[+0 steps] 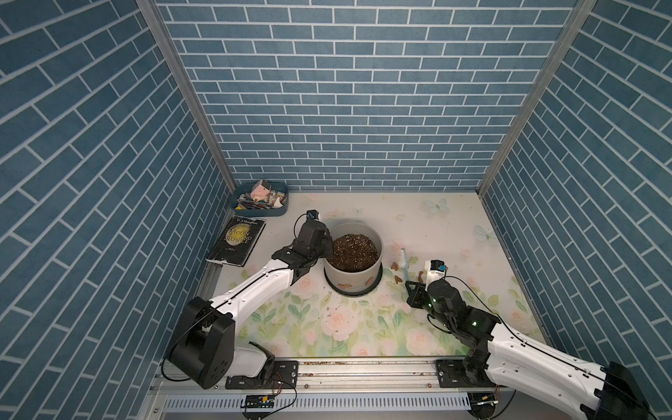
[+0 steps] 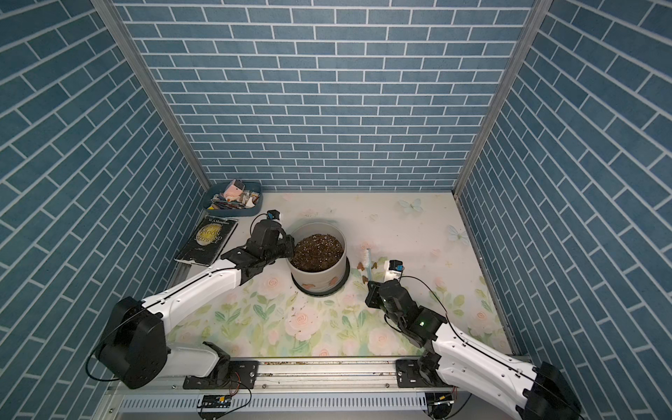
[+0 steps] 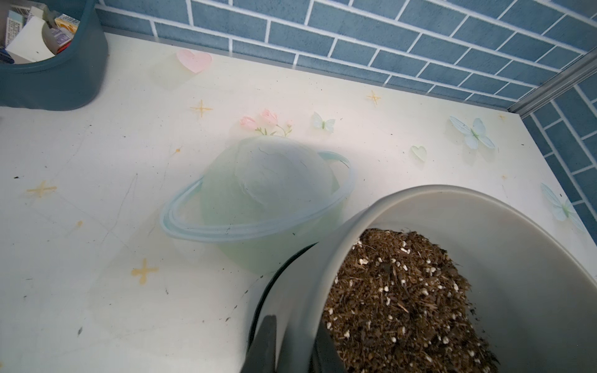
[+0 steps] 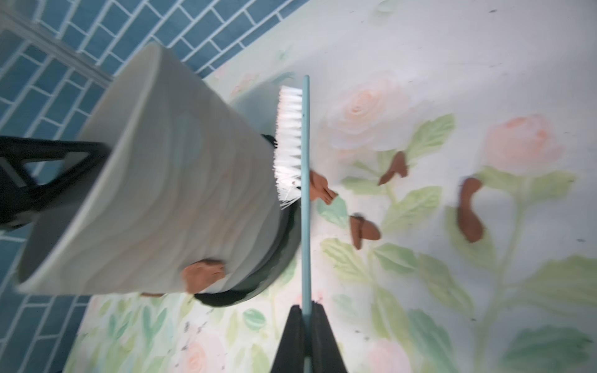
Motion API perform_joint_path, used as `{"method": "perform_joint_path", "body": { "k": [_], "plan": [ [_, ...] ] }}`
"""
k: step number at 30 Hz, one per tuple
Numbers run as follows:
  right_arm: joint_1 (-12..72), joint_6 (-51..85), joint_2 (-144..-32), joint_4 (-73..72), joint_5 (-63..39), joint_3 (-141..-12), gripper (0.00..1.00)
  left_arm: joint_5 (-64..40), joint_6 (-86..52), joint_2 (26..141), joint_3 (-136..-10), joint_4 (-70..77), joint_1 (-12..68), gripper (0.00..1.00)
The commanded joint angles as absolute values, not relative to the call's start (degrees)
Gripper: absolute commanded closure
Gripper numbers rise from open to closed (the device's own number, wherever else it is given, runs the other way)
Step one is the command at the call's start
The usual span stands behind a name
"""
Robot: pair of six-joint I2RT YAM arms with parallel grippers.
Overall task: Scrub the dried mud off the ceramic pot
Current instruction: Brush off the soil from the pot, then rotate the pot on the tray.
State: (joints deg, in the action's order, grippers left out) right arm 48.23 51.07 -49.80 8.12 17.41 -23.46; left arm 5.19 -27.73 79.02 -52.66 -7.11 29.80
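The right tool (image 4: 305,311) is closed on a brush (image 4: 306,242), bristles turned toward the pot (image 4: 155,181) just beside it. The pot's rim is gripped by the left tool (image 3: 295,347); mud (image 4: 202,273) is seen low on its wall.

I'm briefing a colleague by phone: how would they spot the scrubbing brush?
On the floral-print table stands a wide pale grey ceramic pot of dark soil. Just right of it, the right gripper clamps a slim teal-handled brush in its jaws. Its white bristles set it apart from the small brown dried-mud flakes lying around it.
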Motion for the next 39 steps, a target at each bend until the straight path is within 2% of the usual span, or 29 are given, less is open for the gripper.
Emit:
{"method": "perform_joint_path", "body": {
  "k": [1,6,8,10,12,15,19,28,34,39],
  "plan": [
    [47.5,48.6,-57.6,26.7,28.6,-29.6,1.00,3.9,-29.4,77.4,-51.7,-8.0,29.8,1.00],
    [48.1,43.2,-51.1,20.6,26.6,-30.2,1.00,4.9,-29.7,77.5,-52.2,-8.3,29.8,0.99],
    [48.2,41.3,-50.3,16.9,23.8,-29.8,1.00,5.2,-29.8,78.0,-53.0,-8.2,29.7,0.84],
    [48.9,40.2,-49.6,12.4,20.1,-28.2,1.00,5.5,-29.8,78.6,-54.0,-7.4,29.7,0.64],
    [50.1,40.4,-49.0,8.6,18.2,-25.9,1.00,5.9,-29.8,79.5,-55.5,-6.7,29.7,0.51],
    [51.2,42.3,-48.4,5.4,17.0,-23.0,1.00,6.8,-29.4,82.0,-57.8,-5.6,29.6,0.42],
    [51.7,44.4,-47.8,2.6,16.0,-19.8,1.00,6.9,-29.4,85.4,-59.7,-4.6,29.2,0.37],
    [52.3,45.9,-47.4,-0.2,14.7,-17.1,1.00,7.4,-28.6,87.5,-60.2,-4.8,29.0,0.38],
    [52.7,46.3,-48.4,-2.1,14.2,-16.8,1.00,8.5,-28.3,85.6,-59.4,-7.4,28.9,0.67],
    [53.0,46.8,-48.5,-2.6,14.2,-16.7,1.00,9.1,-27.7,83.9,-57.9,-10.0,28.9,0.84]
  ]
}}
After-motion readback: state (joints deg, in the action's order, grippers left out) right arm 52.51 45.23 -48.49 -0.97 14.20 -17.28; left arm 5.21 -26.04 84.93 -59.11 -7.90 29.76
